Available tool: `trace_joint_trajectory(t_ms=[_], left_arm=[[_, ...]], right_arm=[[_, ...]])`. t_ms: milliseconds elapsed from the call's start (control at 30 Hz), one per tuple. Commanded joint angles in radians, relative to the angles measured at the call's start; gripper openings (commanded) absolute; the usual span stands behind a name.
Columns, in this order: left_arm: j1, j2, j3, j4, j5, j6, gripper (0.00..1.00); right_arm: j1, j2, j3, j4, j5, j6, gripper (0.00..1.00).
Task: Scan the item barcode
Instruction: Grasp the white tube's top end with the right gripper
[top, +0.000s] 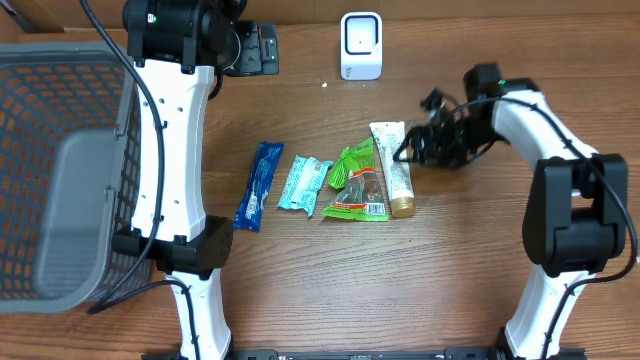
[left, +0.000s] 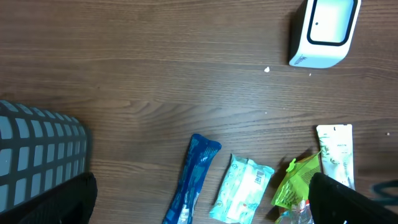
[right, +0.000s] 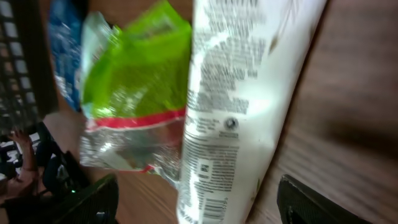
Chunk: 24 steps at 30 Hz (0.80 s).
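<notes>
A white tube (top: 392, 168) with printed text and a barcode lies on the wooden table, beside a green snack bag (top: 355, 180). My right gripper (top: 415, 145) hovers just right of the tube's top end. In the right wrist view the tube (right: 242, 93) fills the middle, and the right gripper (right: 202, 205) stands open, one finger on each side of the tube and apart from it. The white scanner (top: 361, 45) stands upright at the back. My left gripper (top: 250, 48) hangs open high at the back left, with nothing held (left: 202, 205).
A blue packet (top: 259, 185) and a teal packet (top: 304, 182) lie left of the green bag. A grey mesh basket (top: 60, 150) takes up the left side. The scanner (left: 323, 31) and basket corner (left: 37, 149) show in the left wrist view.
</notes>
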Motion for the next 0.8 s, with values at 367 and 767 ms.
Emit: trace_joint_trajectory(t_ms=[367,767], left_arm=[[0.01,-0.003,0.007,-0.002,-0.013,0.0,1.0],[0.01,-0.003,0.007,-0.002,-0.013,0.0,1.0]], right_arm=[[0.008,-0.02,-0.236,0.222,-0.05,0.001,0.88],[0.006,-0.02,-0.261,0.607,0.092,0.227,0.82]])
